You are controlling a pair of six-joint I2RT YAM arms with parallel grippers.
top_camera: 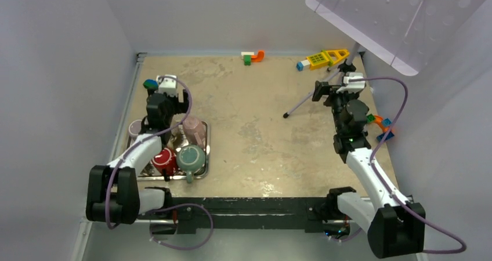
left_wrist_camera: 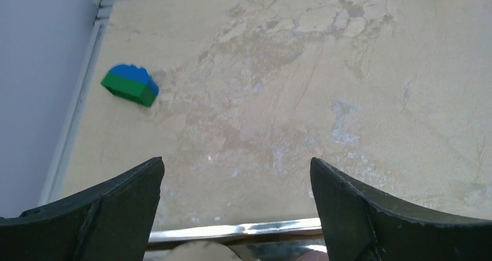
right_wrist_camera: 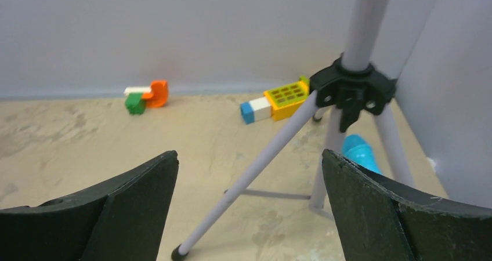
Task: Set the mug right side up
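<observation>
**Four mugs, one tray, two claws apart**

One tray [top_camera: 205,151] at the bench's [top_camera: 261,127] left holds four mugs, perhaps more beneath the arm: teal mug [top_camera: 191,156], red mug [top_camera: 164,159], pink mug [top_camera: 194,130], lilac mug [top_camera: 135,127]. Left claw [left_wrist_camera: 235,174] gapes empty over the tray's far rim; right claw [right_wrist_camera: 249,168] gapes empty near one tripod [right_wrist_camera: 354,87].

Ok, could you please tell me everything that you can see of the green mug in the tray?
The green mug is round and pale grey-green, ceramic by its look, with one handle pointing toward the near side. It stands in the near right corner of the metal tray, close beside the red mug. From above I cannot tell whether its mouth or its base faces up.
</observation>
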